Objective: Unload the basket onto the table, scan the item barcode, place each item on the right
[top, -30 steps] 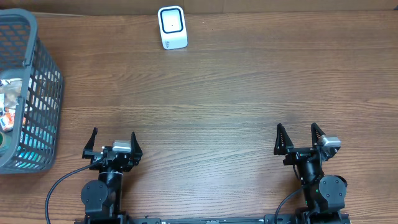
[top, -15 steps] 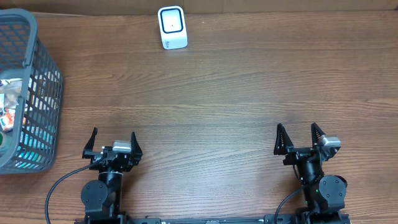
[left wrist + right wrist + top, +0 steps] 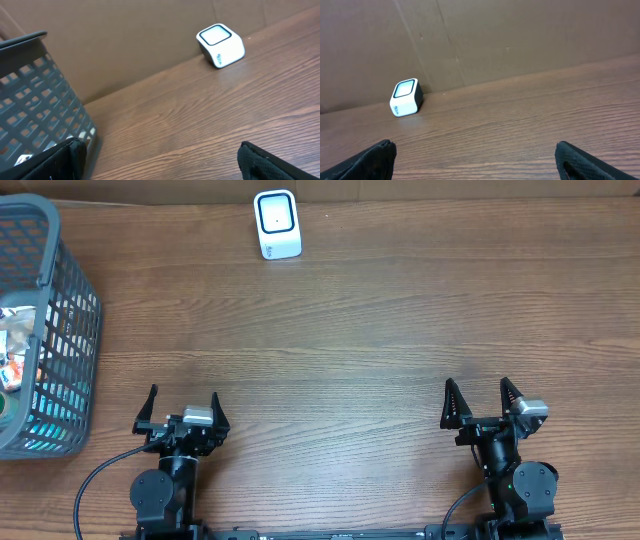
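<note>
Left gripper and right gripper are both sitting with jaws wide apart and holding nothing, overhead, down at my edge of the wooden table. I'm seeing the items lying in the grey basket far left, with the scanner standing at the far edge. Left wrist cam is showing basket and scanner past the spread fingertips. Right wrist is showing just the scanner.

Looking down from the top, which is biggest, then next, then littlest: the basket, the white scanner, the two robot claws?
1. basket, even cut off by the picture's edge.
2. left gripper and right gripper, both open: they look alike.
3. scanner, though it is close to the grippers, so unsure.
</note>
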### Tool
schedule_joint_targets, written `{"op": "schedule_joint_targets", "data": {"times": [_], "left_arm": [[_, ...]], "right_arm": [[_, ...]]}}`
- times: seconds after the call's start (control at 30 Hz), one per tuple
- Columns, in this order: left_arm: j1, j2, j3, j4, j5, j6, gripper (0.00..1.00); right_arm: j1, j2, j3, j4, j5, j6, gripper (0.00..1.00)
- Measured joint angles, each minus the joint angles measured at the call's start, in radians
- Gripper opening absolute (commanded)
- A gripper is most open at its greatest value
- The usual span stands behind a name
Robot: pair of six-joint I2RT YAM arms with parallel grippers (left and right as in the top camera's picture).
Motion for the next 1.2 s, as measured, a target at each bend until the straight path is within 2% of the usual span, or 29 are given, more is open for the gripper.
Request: {"op": "schedule_joint_targets", "data": {"times": [0.3,0.43,0.57,0.83,1.2], "left_arm": [[0.000,0.000,0.024,-0.051,0.038,-0.058,1.00],[0.000,0.021,0.101,-0.152,0.048,-0.073,1.00],[0.000,0.129,0.231,-0.212,0.076,-0.082,1.00],[0.000,0.515,0.595,-0.402,0.166,-0.101,1.00],[0.000,1.027,1.287,-0.964,0.281,-0.170,1.00]], "right_arm": [[0.000,0.000,0.000,0.000,0.000,0.000,1.00],[0.000,0.000,0.000,0.000,0.000,-0.001,1.00],[0.000,0.000,0.000,0.000,0.000,0.000,1.00],[0.000,0.000,0.000,0.000,0.000,0.000,1.00],[0.000,0.000,0.000,0.000,0.000,-0.001,1.00]]}}
